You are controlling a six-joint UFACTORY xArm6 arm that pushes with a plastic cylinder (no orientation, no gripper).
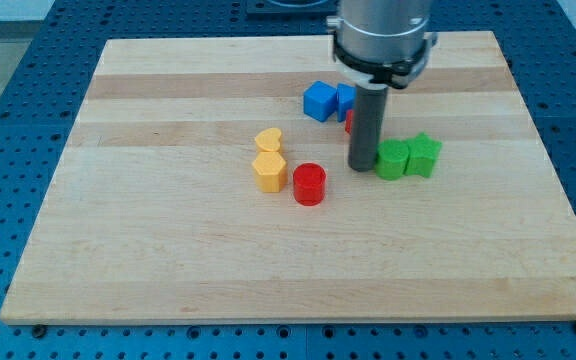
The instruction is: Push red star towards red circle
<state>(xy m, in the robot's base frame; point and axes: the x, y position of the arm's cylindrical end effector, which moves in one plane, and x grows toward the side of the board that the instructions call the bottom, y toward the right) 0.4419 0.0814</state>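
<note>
The red circle point(309, 184) is a short red cylinder near the board's middle. The red star point(349, 122) shows only as a small red sliver behind my rod, mostly hidden. My tip point(363, 166) rests on the board just below the star, right of the red circle and touching or nearly touching the left side of a green block point(393, 159).
A green star point(424, 154) sits against the green block's right. A blue cube point(319, 101) and a second blue block point(346, 97) lie above the star. A yellow heart point(269, 139) and a yellow hexagon point(269, 171) lie left of the red circle. The wooden board point(168, 250) ends at a blue pegboard.
</note>
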